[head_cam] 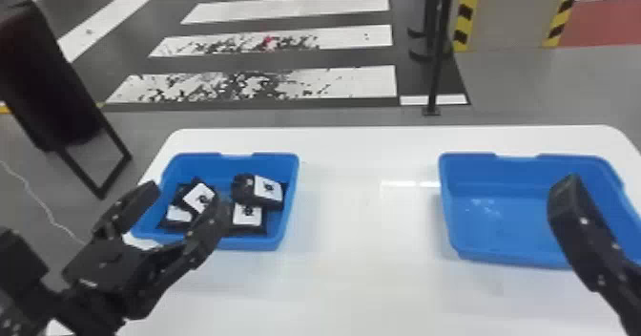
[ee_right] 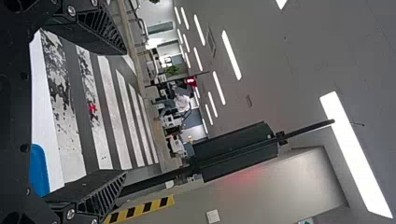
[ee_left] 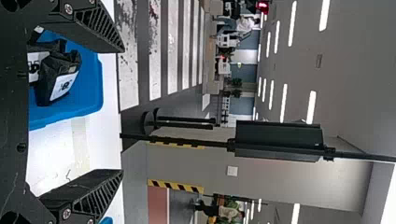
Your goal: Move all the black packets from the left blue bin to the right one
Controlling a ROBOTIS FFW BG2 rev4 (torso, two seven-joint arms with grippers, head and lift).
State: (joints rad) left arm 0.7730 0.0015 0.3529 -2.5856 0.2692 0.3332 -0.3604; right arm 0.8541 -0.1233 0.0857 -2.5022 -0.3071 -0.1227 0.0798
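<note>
Nearest the head camera, the left gripper [head_cam: 187, 193] is positioned at the near left part of the left blue bin [head_cam: 257, 244], one finger overlapping the bin's near side in that view. Its two fingers stand wide apart with a clear gap and nothing between them; the left wrist view, taken along the left gripper [ee_left: 122, 110], confirms the spread. The right gripper [head_cam: 577, 220] is at the right blue bin [head_cam: 505, 256], one finger crossing the bin's near right part in the head view. In the right wrist view, the fingers of the right gripper [ee_right: 126, 112] are likewise spread wide, holding nothing.

The black packets [head_cam: 257, 189] lie inside the left blue bin. At least four white labels are visible: two toward the left side, two toward the right, with packets overlapping in both groups. The exact count cannot be told, as a finger hides part of the load. The right blue bin shows bare blue floor.

Both bins rest well apart on a white table [head_cam: 362, 273]. Beyond its far edge are a grey floor with white stripes [head_cam: 305, 3], a black post [head_cam: 436, 68] and a column [head_cam: 515, 13] edged in yellow and black.
</note>
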